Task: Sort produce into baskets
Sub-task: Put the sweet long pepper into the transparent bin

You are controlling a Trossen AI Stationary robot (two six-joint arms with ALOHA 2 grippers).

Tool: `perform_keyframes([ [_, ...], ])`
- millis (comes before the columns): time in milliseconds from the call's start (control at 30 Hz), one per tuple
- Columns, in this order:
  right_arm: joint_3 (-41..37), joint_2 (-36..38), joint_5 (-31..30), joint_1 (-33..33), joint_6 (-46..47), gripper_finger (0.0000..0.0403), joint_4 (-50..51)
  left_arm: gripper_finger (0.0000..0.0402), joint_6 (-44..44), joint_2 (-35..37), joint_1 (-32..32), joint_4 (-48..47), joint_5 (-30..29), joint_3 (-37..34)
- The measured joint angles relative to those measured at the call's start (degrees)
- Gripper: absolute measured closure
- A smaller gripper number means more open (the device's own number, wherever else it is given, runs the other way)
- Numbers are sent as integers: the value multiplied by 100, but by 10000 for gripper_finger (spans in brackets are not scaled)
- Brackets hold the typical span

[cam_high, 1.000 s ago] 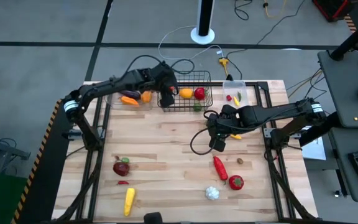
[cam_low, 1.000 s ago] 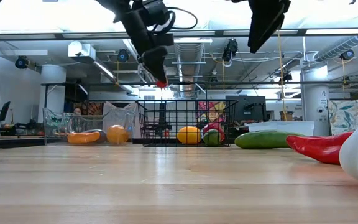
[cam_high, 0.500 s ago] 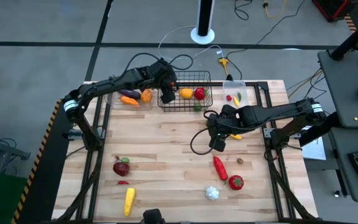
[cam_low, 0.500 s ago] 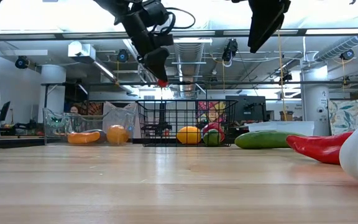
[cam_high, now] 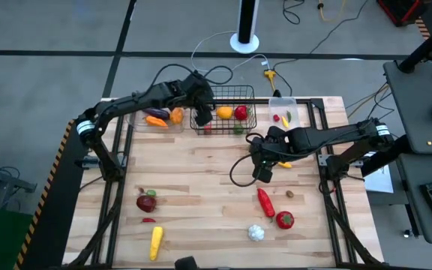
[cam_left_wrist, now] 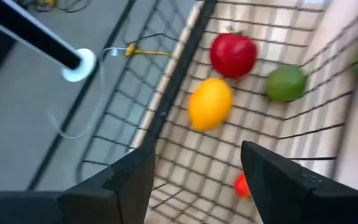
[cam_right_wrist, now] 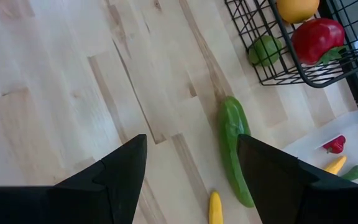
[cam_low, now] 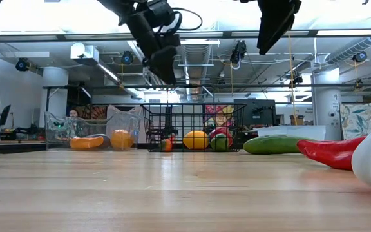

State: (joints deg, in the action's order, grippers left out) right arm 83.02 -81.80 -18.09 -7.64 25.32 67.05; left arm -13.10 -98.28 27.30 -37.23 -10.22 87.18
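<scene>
My left gripper (cam_left_wrist: 197, 163) hangs open and empty above the black wire basket (cam_high: 231, 88). On the basket's floor lie a yellow-orange fruit (cam_left_wrist: 209, 103), a red fruit (cam_left_wrist: 233, 54), a green lime (cam_left_wrist: 285, 83) and a small red piece (cam_left_wrist: 243, 185). The small red piece also shows low in the basket (cam_low: 166, 144), under my left gripper (cam_low: 165, 72). My right gripper (cam_high: 261, 172) stands open above the middle of the table, holding nothing. A green cucumber (cam_right_wrist: 235, 149) lies on the wood under my right arm.
A clear bin (cam_high: 142, 114) left of the basket holds an eggplant, a carrot and an orange. A small clear bin (cam_high: 294, 105) on the right holds small peppers. A red pepper (cam_high: 265, 201), tomato (cam_high: 284, 220), garlic (cam_high: 255, 232), yellow corn (cam_high: 156, 241) and a dark red piece (cam_high: 147, 201) lie near the front.
My left gripper has let go of the small red piece that it held at its fingertips above the basket. The piece has fallen and now lies on the basket's floor. My right arm has kept still.
</scene>
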Motion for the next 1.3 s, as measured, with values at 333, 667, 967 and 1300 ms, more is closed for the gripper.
perform_keyframes([
  [333,-641,4,135,-18,636,161,-2,182,759,108,-1101,-694,-144,-1],
  [667,-1385,5,670,-809,2138,161,13,182,1961,385,-3174,-1843,-1474,-39],
  [967,-1418,5,671,-1658,3479,161,-26,182,2403,649,-4823,-1975,-1580,-546],
  [1300,-1513,-120,761,-1912,4236,161,-1024,182,4421,1926,-5734,-1136,-2655,-2183],
])
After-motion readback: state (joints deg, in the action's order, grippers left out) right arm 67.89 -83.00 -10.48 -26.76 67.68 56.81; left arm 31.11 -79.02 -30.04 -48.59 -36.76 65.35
